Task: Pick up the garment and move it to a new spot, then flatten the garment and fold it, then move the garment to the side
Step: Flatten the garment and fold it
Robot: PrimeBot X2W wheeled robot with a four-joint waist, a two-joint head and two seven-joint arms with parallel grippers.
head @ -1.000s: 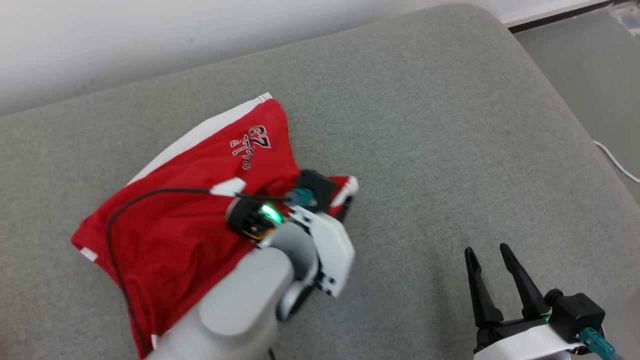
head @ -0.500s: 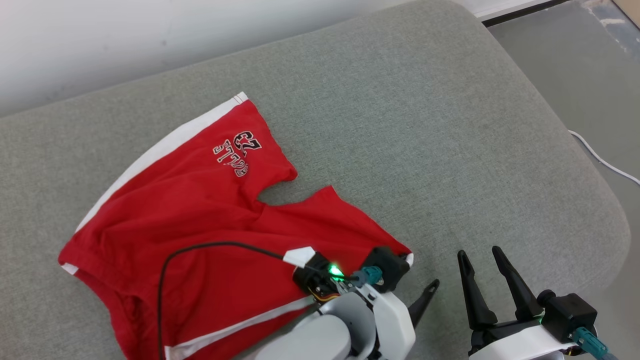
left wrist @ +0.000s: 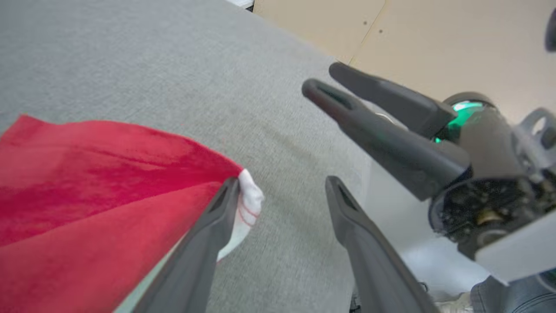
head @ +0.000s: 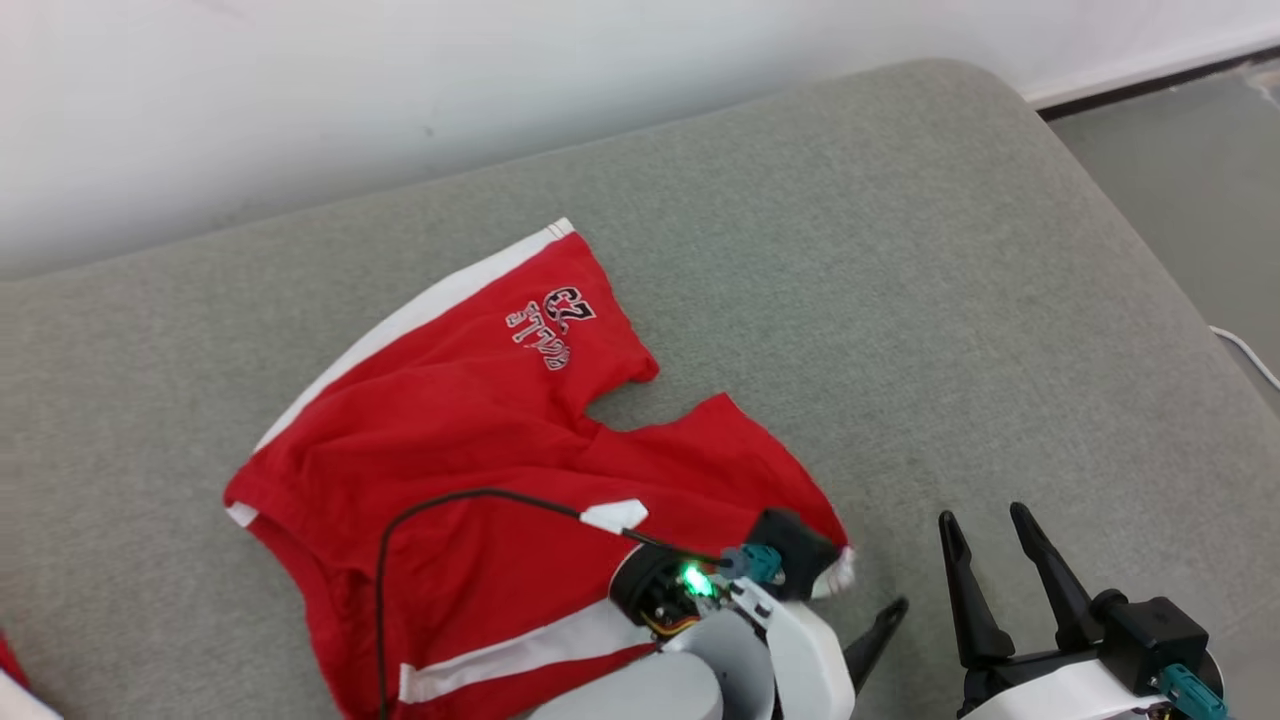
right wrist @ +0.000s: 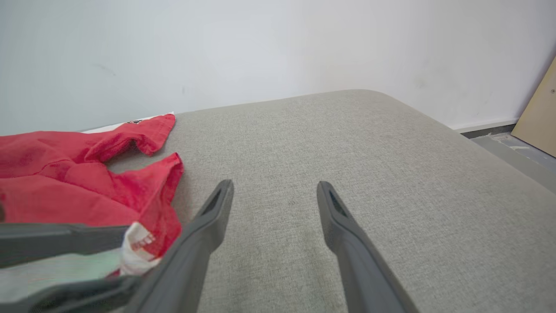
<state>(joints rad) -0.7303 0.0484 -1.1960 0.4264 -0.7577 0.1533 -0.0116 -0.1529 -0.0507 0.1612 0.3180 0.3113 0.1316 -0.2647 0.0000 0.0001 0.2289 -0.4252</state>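
The red shorts [head: 480, 450] lie spread on the grey cushion [head: 900, 250], left of its centre, with the fabric mostly flat and some creases near the middle. One leg points toward the white wall [head: 300, 100] and carries a white side stripe [head: 400, 325] and a printed logo [head: 548, 322]. The other leg points toward the robot's near side. The left gripper [left wrist: 282, 184] is positioned at the hem of this near leg. Its two fingers are spread apart. The white hem corner [left wrist: 249, 202] rests against the inner face of one finger, and the other finger stands clear of the fabric over bare cushion. No pinch on the cloth is visible. A black cable [head: 470, 492] from the left wrist arcs across the red fabric. The right gripper [head: 982, 515] is just beside the left one, over bare cushion to the right of the shorts. Its fingers are likewise spread, with nothing between them and no contact with the garment. A beige board [right wrist: 538, 117] leans against the wall beyond the cushion's far right end.
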